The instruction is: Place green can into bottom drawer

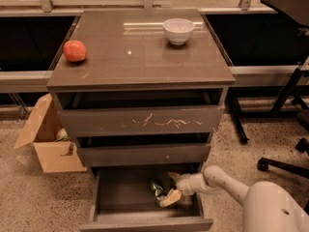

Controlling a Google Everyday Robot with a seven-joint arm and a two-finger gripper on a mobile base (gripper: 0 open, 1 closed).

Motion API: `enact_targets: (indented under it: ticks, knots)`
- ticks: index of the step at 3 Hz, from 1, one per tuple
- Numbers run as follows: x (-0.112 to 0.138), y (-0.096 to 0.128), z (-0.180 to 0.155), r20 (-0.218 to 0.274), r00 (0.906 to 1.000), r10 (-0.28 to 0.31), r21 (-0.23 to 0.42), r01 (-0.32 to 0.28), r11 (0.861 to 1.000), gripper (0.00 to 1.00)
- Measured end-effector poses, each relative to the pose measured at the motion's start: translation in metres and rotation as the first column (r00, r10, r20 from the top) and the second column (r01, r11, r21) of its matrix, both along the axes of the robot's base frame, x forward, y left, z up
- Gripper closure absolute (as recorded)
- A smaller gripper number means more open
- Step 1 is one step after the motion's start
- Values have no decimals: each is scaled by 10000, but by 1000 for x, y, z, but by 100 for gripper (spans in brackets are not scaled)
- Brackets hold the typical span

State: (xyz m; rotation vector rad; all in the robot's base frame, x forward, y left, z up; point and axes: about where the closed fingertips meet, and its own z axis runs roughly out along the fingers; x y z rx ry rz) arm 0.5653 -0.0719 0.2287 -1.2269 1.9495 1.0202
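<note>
Centrally, a dark grey-brown cabinet [140,62] fills the camera view, with three drawers below its glossy top. The robot's pale arm [227,181] reaches in from the lower right. An open cardboard box [53,153] stands on the speckled floor just left of the cabinet. The scratched upper drawer [145,122] and the thin middle drawer [145,154] both stand slightly ajar. The bottom drawer [120,199] is pulled well out, showing its flat floor. On the top sit a white bowl [178,30] near the back right and a red-orange fruit [75,50] at the left edge, well apart. The green can [157,189] lies inside the bottom drawer, right of its middle. The gripper [172,187] is inside that drawer too, just right of the can, its two fingers spread apart; whether a tip touches the can is unclear.
</note>
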Motion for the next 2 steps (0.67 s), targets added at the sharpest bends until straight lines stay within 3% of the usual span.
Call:
enact_targets:
  ticks: [1,2]
  knots:
    - [-6,-12,13,216,9993,-306,-9,306,9995,0]
    - [-30,-26,43,618,9964,-580,397,556,9977,0]
